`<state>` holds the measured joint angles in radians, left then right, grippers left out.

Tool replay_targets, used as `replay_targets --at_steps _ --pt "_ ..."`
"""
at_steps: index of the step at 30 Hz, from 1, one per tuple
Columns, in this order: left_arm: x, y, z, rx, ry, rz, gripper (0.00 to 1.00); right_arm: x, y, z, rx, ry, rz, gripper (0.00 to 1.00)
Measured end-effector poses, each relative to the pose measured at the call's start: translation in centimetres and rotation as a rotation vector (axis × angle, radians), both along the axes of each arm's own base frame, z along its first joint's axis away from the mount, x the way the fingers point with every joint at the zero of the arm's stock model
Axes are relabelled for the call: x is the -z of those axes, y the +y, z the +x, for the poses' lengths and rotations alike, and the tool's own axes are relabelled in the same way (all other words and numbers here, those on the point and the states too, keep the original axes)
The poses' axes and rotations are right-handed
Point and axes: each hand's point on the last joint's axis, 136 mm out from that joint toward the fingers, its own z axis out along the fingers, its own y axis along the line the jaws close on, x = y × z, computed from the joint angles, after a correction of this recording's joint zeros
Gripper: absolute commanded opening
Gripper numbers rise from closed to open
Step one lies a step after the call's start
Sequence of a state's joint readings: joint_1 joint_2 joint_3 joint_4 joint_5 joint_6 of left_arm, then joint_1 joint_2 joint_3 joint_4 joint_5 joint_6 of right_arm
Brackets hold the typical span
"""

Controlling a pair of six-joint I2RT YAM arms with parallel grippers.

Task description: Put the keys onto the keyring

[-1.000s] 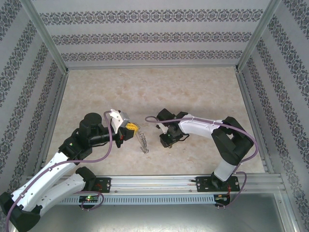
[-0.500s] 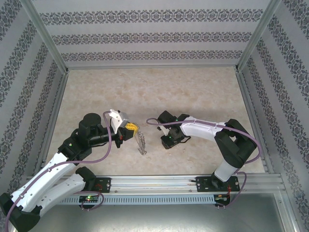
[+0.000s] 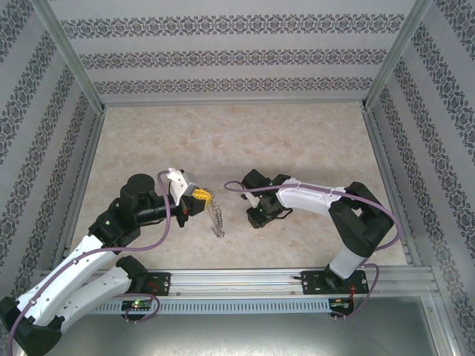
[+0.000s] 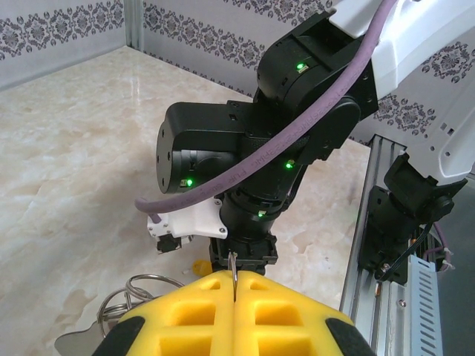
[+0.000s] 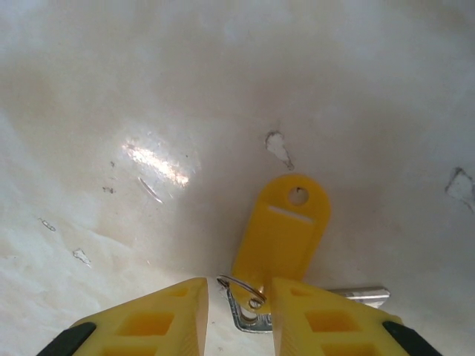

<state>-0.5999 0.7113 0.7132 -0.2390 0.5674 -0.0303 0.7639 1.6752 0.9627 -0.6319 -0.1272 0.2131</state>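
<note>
My left gripper [image 3: 206,197] is shut on the keyring, a silvery loop of chain and rings [image 3: 217,219] that hangs down to the table. In the left wrist view the yellow fingers [image 4: 185,315] pinch a thin ring wire [image 4: 234,273], and more of the keyring's rings [image 4: 137,291] lie at lower left. The keys are a yellow tag [image 5: 286,237] joined by a small split ring [image 5: 243,287] to a metal key [image 5: 251,317], flat on the table. My right gripper [image 5: 239,285] is low over them, jaws apart around the split ring and key head.
The right gripper [image 4: 241,252] is much lower than the left one, with the yellow tag [image 4: 199,265] under it. Metal frame rails [image 3: 297,280] run along the near edge. Patterned walls [image 3: 230,59] close in the marble table [image 3: 237,141].
The right arm shifted slightly over the keys a second ago. The hanging chain swung a little left. In the last half second nothing visibly moved.
</note>
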Motion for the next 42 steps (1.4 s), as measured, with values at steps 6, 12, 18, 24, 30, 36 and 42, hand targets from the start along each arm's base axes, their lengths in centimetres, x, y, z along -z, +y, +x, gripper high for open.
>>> replay_targets --at_steps 6,12,18,24,30,36,42 --pt "0.0 0.0 0.0 0.000 0.000 0.000 0.00 0.1 0.0 0.1 -0.008 -0.010 -0.020 0.21" --pt "0.0 0.0 0.0 0.000 0.000 0.000 0.00 0.1 0.1 0.0 -0.015 -0.016 -0.026 0.18" --pt "0.0 0.0 0.0 0.000 0.000 0.000 0.00 0.1 0.1 0.0 -0.015 -0.016 -0.026 0.13" --pt "0.0 0.0 0.0 -0.001 0.000 0.000 0.00 -0.6 0.2 0.1 -0.014 -0.032 -0.010 0.06" --pt "0.0 0.0 0.1 -0.004 -0.001 0.001 0.00 -2.3 0.8 0.5 -0.023 -0.077 0.041 0.00" --pt "0.0 0.1 0.2 -0.015 -0.003 0.005 0.00 -3.0 0.8 0.5 -0.027 -0.099 0.063 0.00" --pt "0.1 0.2 0.4 -0.025 -0.005 0.010 0.00 -2.3 0.7 0.6 -0.024 -0.093 0.046 0.00"
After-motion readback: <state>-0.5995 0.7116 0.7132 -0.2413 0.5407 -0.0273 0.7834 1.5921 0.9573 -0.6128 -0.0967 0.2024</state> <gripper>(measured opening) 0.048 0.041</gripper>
